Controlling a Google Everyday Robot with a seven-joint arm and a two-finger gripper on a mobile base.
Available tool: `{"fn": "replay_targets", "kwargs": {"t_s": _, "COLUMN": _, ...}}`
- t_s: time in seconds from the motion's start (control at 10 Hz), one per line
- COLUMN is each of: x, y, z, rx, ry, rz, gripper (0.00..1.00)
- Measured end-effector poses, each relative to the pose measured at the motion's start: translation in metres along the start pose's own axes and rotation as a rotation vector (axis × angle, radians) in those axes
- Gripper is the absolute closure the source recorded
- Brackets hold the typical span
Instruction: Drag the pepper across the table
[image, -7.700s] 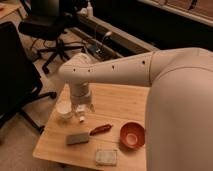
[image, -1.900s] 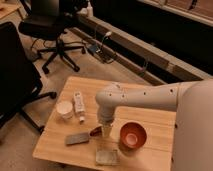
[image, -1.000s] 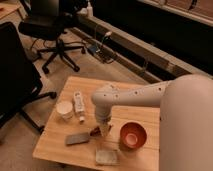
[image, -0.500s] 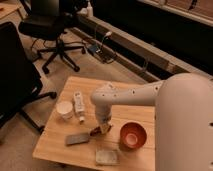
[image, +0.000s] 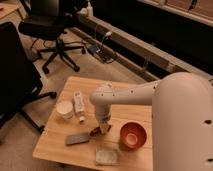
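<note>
- Pepper (image: 94, 131) is lying on the worktop (image: 54, 144), lower centre of the frame, with its dark-red end showing just left of the gripper.
- The gripper (image: 103, 128) is reaching down right at the pepper. I am looking closely and cannot tell how wide it is set, or whether it is gripping anything.
- An orange-red bowl (image: 132, 135) is sitting just to the right, and a grey block (image: 77, 138) just to the left.

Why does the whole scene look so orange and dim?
Camera view: warm, low indoor light tints the table and the white arm yellowish. Camera view: the arm's top is brightest, so the light likely comes from above. Camera view: the office chair at left sinks almost to black. Camera view: the gripper, low over the table at the pepper, shows no glare.
</note>
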Motion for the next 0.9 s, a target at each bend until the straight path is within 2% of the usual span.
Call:
{"fn": "replay_targets", "kwargs": {"t_s": 0.1, "x": 0.000, "y": -0.002, "z": -0.001, "rx": 0.002, "ry": 0.002, "rz": 0.000, "gripper": 0.64}}
{"fn": "replay_targets", "kwargs": {"t_s": 0.2, "x": 0.000, "y": -0.005, "z": -0.002, "rx": 0.004, "ry": 0.005, "rz": 0.001, "gripper": 0.60}}
{"fn": "replay_targets", "kwargs": {"t_s": 0.7, "x": -0.002, "y": -0.022, "z": -0.002, "rx": 0.002, "ry": 0.027, "rz": -0.010, "gripper": 0.60}}
{"fn": "replay_targets", "kwargs": {"t_s": 0.9, "x": -0.005, "y": -0.038, "z": -0.003, "rx": 0.014, "ry": 0.038, "rz": -0.022, "gripper": 0.60}}
